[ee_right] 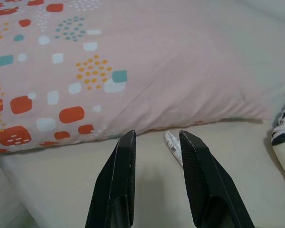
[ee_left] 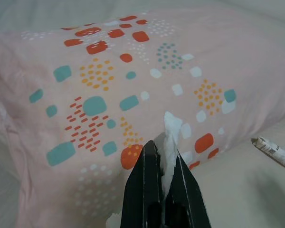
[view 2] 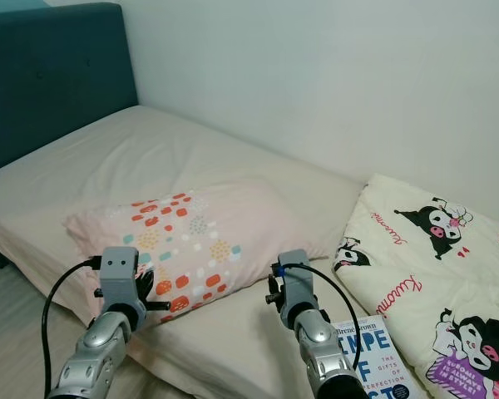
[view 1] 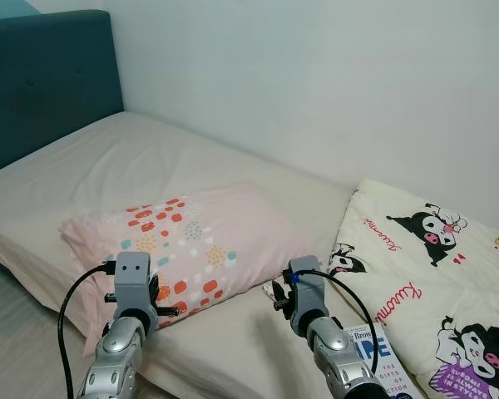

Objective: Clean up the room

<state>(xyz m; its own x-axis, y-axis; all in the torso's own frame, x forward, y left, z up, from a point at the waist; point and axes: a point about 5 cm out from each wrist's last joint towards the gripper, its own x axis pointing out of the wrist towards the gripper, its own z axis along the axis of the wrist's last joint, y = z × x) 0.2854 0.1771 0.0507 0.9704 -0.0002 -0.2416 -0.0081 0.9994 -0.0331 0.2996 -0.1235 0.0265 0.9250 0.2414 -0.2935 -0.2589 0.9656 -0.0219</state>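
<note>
Beige sheeting is covering the bed (view 1: 150,158), which is standing against a white wall (view 1: 316,75) with a teal upholstered headboard (view 1: 41,83) at its far left.

A pink pillow (view 1: 208,233), patterned with red, teal, orange and white marks, is lying across the middle of the bed. A cream comforter (view 1: 432,266) printed with cartoon characters is lying bunched on the bed to the robot's right of the pillow. A book (view 2: 374,357) with a blue and white cover is resting at the near edge of the comforter.

Left end effector (ee_left: 164,152): its fingers are pressing together on a piece of white tissue (ee_left: 171,137), which is sticking up between the fingertips. It is hovering over the near left corner of the pillow.

Right end effector (ee_right: 156,142): its fingers are standing narrowly apart and are holding nothing. It is hovering well above the bed sheet beside the near edge of the pillow.

A small rolled white paper wrapper (ee_right: 173,147) is lying on the sheet just beside the pillow's near edge, below the right end effector's fingertips.
</note>
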